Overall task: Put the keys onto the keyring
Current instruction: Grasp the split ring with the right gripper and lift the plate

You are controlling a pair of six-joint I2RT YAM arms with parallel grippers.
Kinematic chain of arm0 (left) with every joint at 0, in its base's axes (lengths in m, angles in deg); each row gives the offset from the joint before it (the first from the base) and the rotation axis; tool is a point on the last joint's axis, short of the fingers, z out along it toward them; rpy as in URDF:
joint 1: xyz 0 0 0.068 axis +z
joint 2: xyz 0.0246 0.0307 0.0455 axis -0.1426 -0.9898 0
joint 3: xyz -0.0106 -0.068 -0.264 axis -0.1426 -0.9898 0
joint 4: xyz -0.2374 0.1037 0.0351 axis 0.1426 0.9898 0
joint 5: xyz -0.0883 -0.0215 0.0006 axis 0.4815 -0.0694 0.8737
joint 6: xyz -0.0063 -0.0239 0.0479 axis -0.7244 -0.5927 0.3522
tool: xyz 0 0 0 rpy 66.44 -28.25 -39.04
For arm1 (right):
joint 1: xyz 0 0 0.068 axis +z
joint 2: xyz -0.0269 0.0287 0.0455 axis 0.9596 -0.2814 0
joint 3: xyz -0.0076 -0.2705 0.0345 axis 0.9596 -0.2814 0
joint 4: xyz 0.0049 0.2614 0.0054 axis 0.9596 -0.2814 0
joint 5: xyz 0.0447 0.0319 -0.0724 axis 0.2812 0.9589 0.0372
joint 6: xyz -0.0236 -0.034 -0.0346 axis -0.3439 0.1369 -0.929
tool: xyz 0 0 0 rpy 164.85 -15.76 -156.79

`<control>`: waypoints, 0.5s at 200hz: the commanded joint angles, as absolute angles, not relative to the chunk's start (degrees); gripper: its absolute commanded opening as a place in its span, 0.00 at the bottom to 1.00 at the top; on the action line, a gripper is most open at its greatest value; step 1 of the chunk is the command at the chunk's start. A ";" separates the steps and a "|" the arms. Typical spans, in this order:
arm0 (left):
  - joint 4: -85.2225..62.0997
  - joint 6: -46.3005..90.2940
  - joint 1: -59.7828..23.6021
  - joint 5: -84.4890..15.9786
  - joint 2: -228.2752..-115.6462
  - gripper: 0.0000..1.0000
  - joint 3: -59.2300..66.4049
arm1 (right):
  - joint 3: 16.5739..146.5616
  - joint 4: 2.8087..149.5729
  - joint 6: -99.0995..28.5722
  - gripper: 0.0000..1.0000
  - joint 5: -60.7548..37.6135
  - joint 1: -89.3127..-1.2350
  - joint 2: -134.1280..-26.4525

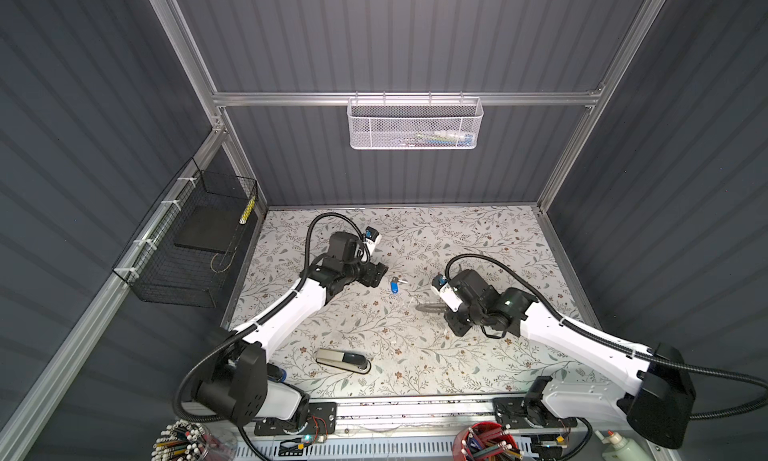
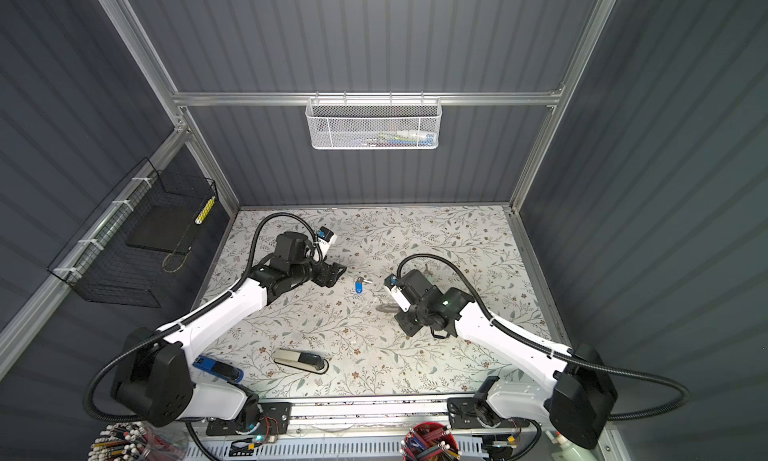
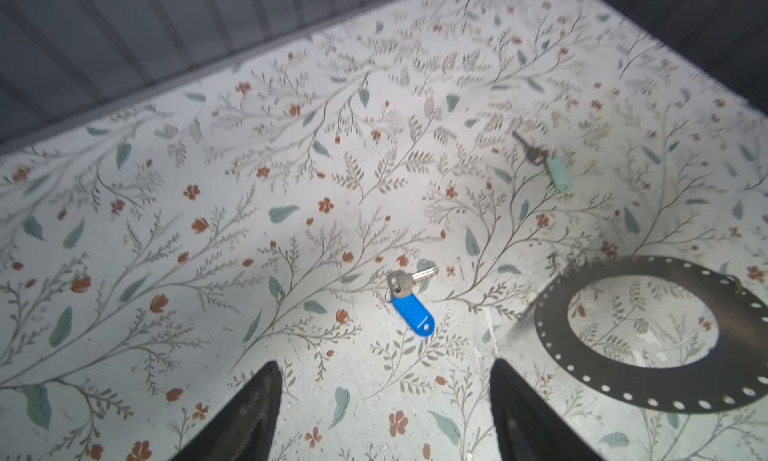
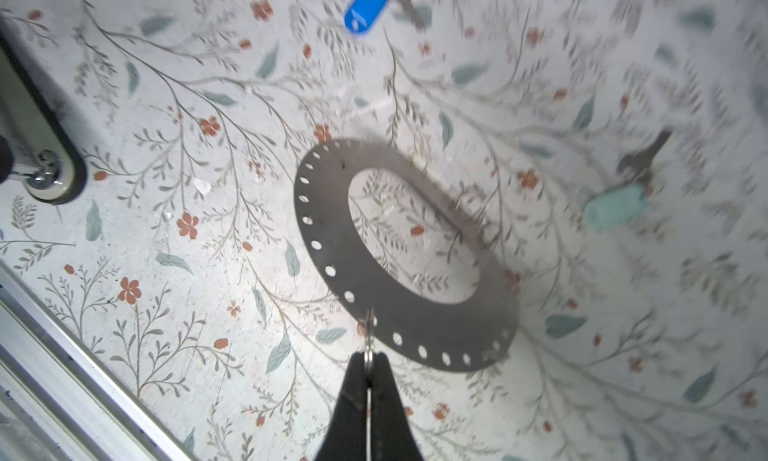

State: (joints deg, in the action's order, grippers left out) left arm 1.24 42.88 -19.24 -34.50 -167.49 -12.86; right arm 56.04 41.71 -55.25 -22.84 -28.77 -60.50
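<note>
A large flat grey metal keyring (image 4: 415, 326) is tilted above the floral table (image 3: 208, 313), its edge pinched in the closed right gripper (image 4: 369, 359). The blue-tagged key (image 3: 413, 313) and mint-tagged key (image 3: 559, 174) lie apart on the table; the left gripper (image 3: 386, 396) gapes empty near the blue one. The white mesh basket (image 1: 365, 130): contents indistinct.
</note>
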 commanded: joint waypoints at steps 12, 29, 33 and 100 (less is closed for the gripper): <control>-7.43 40.59 -19.57 -27.44 -158.61 0.79 -19.75 | 54.78 51.13 -71.59 0.00 -15.54 -28.65 -53.95; -8.13 40.32 -19.57 -22.68 -156.30 0.78 -22.59 | 51.56 55.85 -76.09 0.00 -12.54 -28.74 -51.84; -8.32 40.21 -19.57 -21.48 -155.91 0.78 -23.22 | 50.85 56.83 -76.44 0.00 -12.34 -28.74 -51.48; -23.91 48.17 -20.33 -5.16 -149.83 0.67 -36.97 | 45.96 64.56 -76.86 0.00 -6.02 -28.92 -50.25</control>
